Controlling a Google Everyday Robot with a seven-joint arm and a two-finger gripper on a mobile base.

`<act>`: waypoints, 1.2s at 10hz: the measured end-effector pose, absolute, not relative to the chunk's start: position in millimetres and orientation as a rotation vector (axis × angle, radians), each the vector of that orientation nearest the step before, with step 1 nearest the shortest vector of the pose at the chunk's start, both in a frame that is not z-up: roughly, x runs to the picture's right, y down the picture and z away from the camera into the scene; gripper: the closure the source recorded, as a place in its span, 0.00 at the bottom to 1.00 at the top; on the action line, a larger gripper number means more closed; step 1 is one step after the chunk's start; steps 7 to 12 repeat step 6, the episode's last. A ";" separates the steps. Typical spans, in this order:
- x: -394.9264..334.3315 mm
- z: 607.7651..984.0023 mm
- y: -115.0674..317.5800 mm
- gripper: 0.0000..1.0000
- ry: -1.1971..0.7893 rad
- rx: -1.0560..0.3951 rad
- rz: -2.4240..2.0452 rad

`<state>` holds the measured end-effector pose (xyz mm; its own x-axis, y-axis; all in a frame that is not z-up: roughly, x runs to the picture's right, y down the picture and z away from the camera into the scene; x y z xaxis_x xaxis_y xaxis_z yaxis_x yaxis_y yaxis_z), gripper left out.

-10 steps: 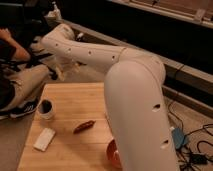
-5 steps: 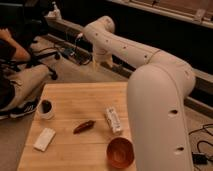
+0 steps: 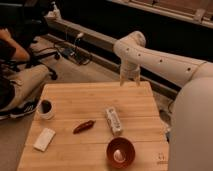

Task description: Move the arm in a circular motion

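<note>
The cream-white arm of thick rounded segments with small dark screw holes reaches in from the right edge, across the back of the wooden table. It bends down at a rounded elbow. Its short white gripper points down over the table's far right edge, above the table top, with nothing between the fingers.
On the table: a white cup with dark contents, a white flat packet, a reddish-brown object, a white box and a red-brown bowl. A seated person is at the left; cables lie on the floor behind.
The arm has swung to the right and lower. The elbow and gripper moved from the upper middle to above the table's far right edge.
</note>
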<state>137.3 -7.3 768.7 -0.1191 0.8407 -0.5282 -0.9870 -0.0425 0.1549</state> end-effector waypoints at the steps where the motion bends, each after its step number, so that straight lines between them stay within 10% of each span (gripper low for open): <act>1: 122.8 761.7 3.2 0.35 0.524 -0.369 1.615; 6: -26.5 703.2 22.0 0.35 0.108 -0.586 1.510; 12: -26.5 703.2 22.0 0.35 0.108 -0.586 1.510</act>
